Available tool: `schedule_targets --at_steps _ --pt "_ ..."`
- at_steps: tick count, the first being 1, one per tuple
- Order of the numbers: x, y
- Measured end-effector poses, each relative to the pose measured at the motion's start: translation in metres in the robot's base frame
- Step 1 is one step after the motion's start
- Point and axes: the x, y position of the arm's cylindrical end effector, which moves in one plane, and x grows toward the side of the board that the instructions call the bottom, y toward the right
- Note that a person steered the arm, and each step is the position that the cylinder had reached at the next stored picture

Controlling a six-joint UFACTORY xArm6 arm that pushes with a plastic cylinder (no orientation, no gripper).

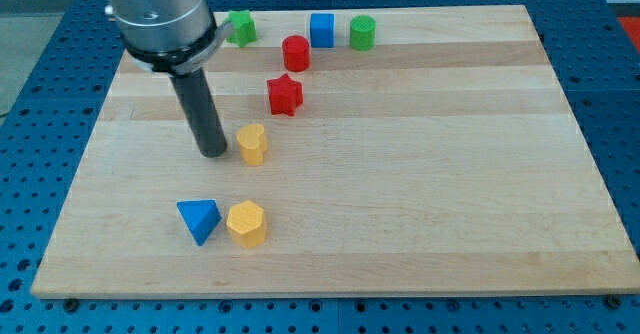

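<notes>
My tip point(213, 152) just left of the yellow block point(253, 144).

Eight small blocks sit on one wooden bench point(420, 174): two red, a cylinder point(295, 52) and a star point(285, 95); two yellow point(253, 144) point(246, 223); two green point(241, 27) point(362, 33); two blue, a cube point(321, 30) and a triangular block point(199, 220).
</notes>
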Motion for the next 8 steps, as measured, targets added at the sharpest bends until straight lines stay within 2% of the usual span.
schedule_targets --at_steps 1,2,3,4,5,6,8 --pt "0.000 0.009" --pt "0.000 -0.007" --pt "0.021 -0.025" --pt "0.046 -0.006" --pt "0.022 0.006" --pt "0.016 0.033" --pt "0.030 0.041"
